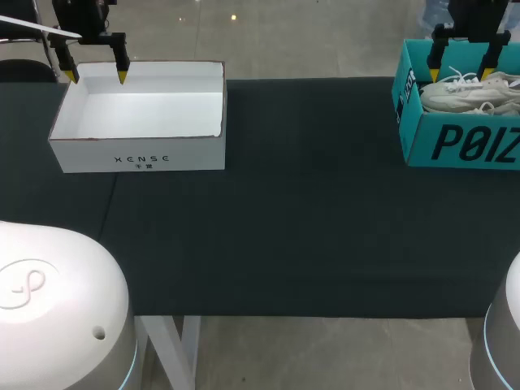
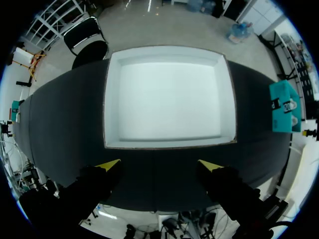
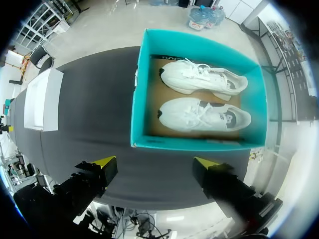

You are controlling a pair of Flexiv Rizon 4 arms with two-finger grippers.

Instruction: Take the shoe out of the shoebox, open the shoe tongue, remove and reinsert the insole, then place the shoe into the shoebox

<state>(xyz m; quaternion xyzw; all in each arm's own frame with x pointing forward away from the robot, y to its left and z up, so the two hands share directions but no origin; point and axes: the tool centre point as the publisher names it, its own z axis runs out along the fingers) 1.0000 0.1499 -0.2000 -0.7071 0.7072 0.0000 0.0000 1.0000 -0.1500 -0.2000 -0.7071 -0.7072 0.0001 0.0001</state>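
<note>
Extraction of a shoe (image 3: 202,115) seems the step in hand, not yet begun. Left jaws hang apart and empty by the white box (image 1: 138,154) at ten o'clock on the surface (image 1: 309,219); right jaws, also apart and empty, hover over the teal shoebox (image 1: 455,142) at two o'clock. Next, the right arm probably must descend and close on that shoe. Only the right wrist view plainly shows a second shoe (image 3: 204,77) beside it; the head view cuts the shoebox off.

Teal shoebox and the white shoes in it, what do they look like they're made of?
Teal shoebox: cardboard, likely; its bare brown floor shows inside, with matte teal printed walls. White shoes: probably synthetic or textile uppers, matte, with fabric laces; the exact material is too small to tell.
</note>
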